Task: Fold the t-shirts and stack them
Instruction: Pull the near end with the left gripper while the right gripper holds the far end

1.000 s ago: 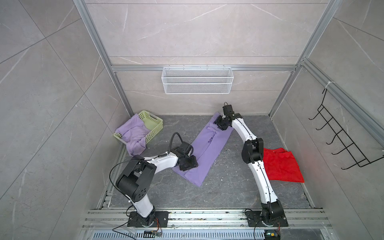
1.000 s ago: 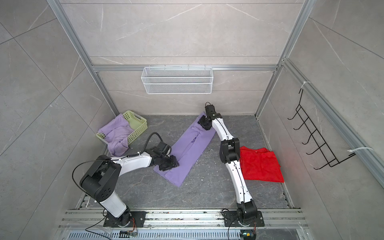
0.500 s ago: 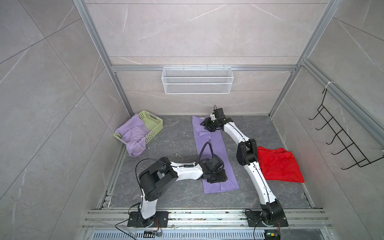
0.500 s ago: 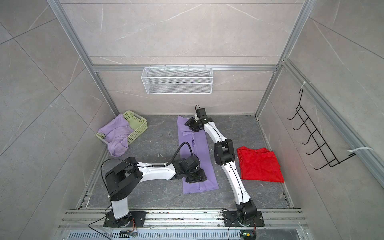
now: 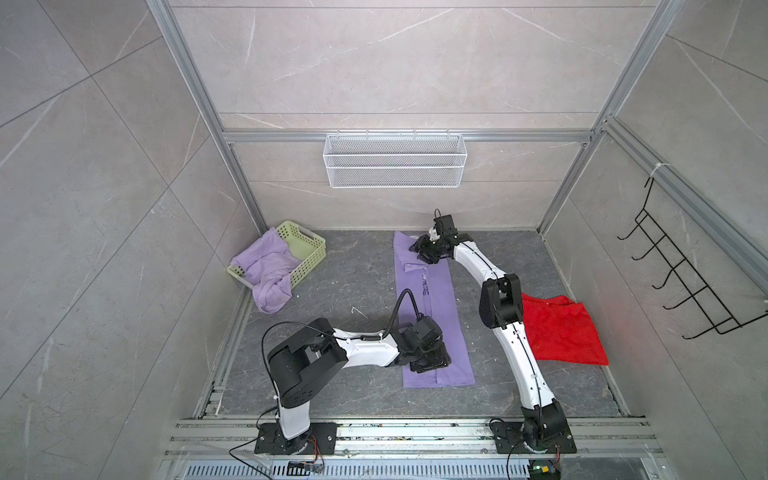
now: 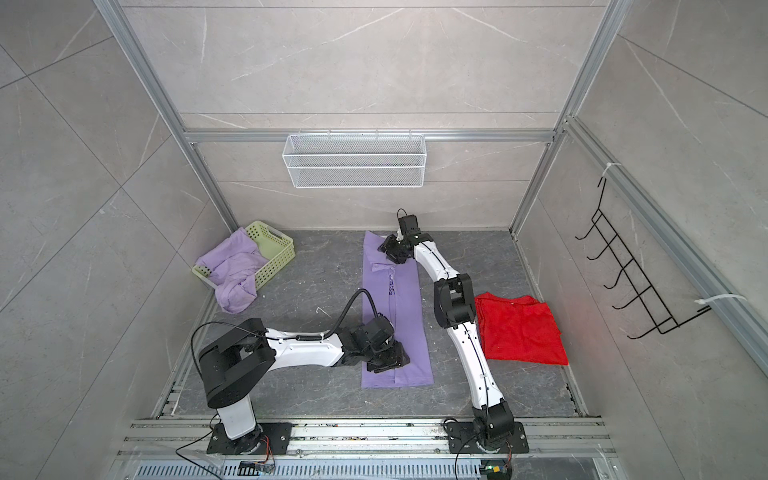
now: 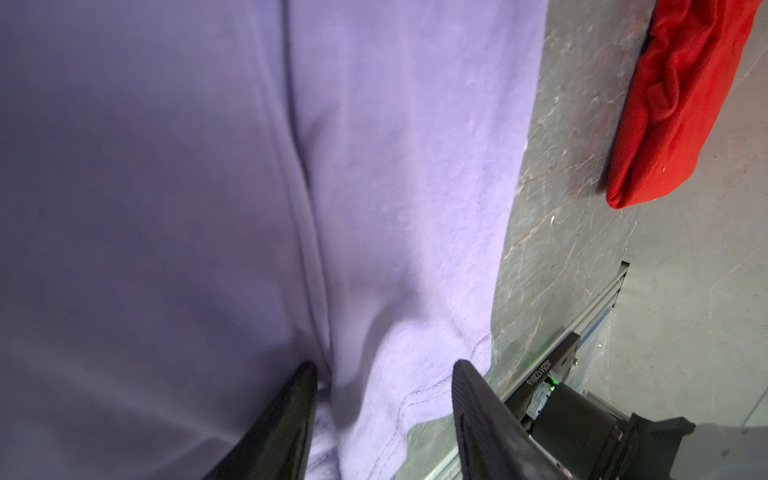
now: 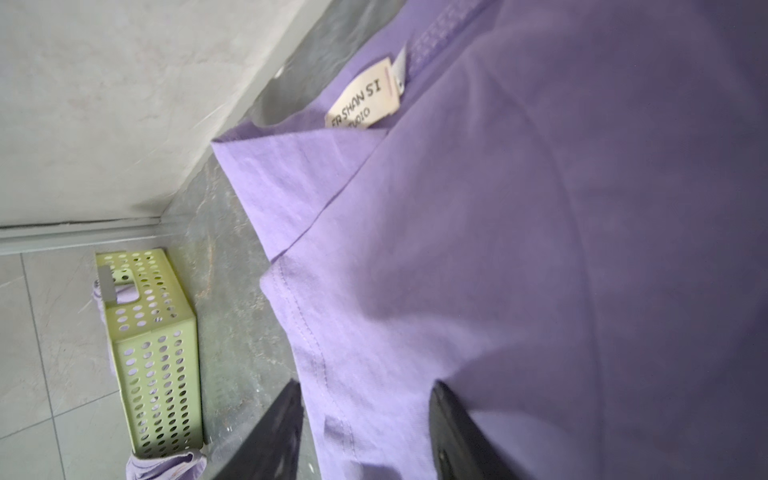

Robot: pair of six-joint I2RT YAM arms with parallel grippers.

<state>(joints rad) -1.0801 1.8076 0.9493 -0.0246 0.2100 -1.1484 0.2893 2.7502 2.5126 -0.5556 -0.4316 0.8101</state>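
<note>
Your work surface is a dark grey, marble-veined floor panel [image 5: 349, 266]. Down its middle you have a lilac cotton t-shirt [image 5: 432, 299], folded into a long narrow strip running from the back wall toward the front rail. In the far left corner sits a pale green perforated plastic basket [image 5: 309, 243]. Crumpled lilac tees [image 5: 266, 266] spill over its near end onto the floor. Right of the strip, apart from it, lies a rumpled red cloth [image 5: 561, 332]. A small white scrap [image 5: 356, 311] lies between basket and strip.
</note>
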